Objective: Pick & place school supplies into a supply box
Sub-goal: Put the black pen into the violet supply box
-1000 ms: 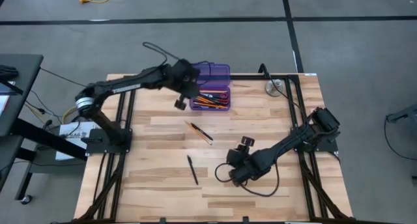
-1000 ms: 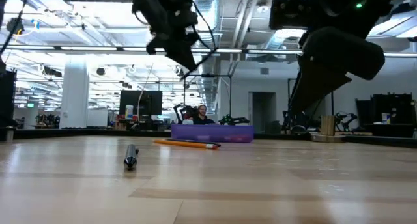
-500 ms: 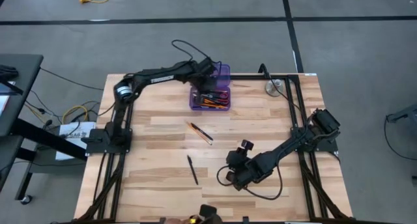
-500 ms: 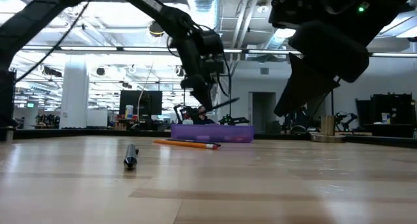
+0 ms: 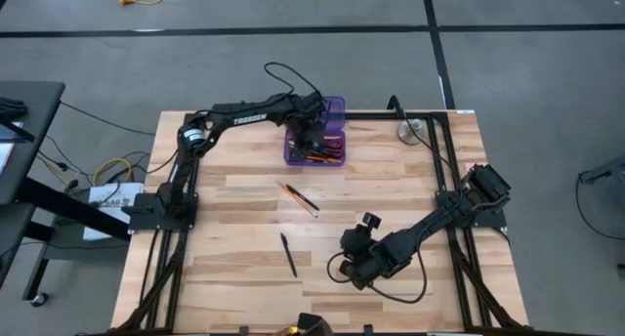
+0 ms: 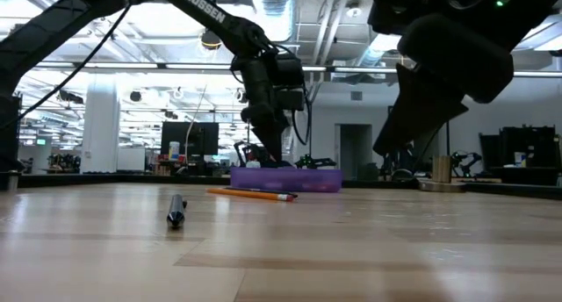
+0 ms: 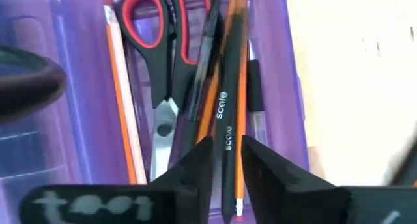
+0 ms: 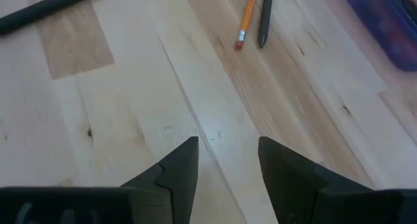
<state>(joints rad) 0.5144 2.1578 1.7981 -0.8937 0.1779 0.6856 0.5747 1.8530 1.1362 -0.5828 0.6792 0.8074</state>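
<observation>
The left gripper [image 7: 225, 160] is low over the purple box [image 5: 314, 141], its fingers a little apart with a black pen [image 7: 227, 133] between them. Scissors [image 7: 163, 61] lie in the box. The right gripper [image 8: 226, 160] stands open above the table [image 5: 234, 248], near a pencil [image 5: 293, 195] and another pen [image 5: 289, 255].

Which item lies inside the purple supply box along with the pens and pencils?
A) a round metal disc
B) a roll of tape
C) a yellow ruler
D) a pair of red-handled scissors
D: the left wrist view shows the red-handled scissors lying in the purple supply box beside orange pencils and black pens, just beyond the left pincer.
</observation>
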